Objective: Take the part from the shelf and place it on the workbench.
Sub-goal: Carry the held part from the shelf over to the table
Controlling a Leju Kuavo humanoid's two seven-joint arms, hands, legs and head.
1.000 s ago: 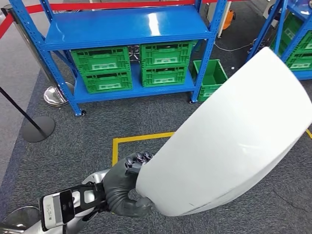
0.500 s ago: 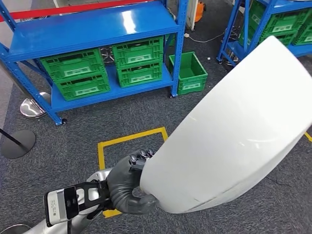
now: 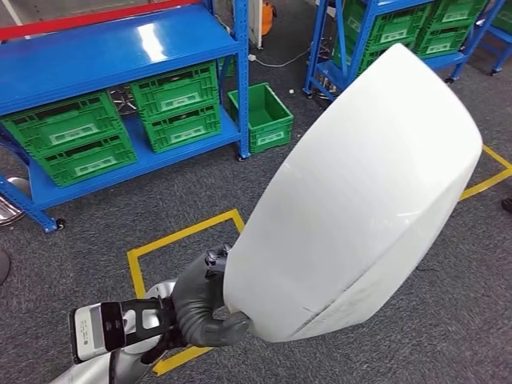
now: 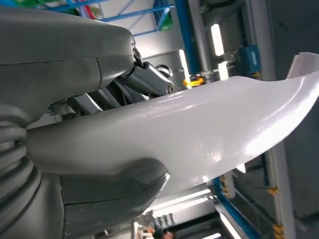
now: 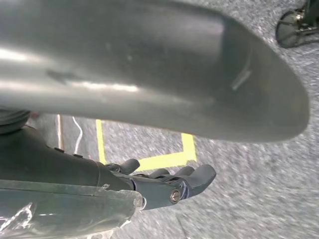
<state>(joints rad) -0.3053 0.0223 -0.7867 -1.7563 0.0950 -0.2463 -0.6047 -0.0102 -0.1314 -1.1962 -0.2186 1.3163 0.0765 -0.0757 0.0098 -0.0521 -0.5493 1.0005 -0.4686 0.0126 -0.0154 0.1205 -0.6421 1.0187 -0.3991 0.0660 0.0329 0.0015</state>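
Note:
A large white curved part fills the middle and right of the head view, held above the grey carpet. My left hand grips its narrow near end, thumb under the edge and fingers over it. The left wrist view shows the part clamped between the thick thumb and the darker fingers. In the right wrist view my right hand lies below the part's shadowed underside. Its fingers are stretched out, with floor showing between their tips and the part. Its thumb is hidden.
A blue shelf with green crates stands at the back left, one green crate on the floor beside it. A second blue rack stands at the back right. Yellow tape marks a square on the carpet.
The whole view has swung to the right, so the shelf and yellow square slid left in the picture. The white part stays in my left hand's grip, now tipped slightly more upright.

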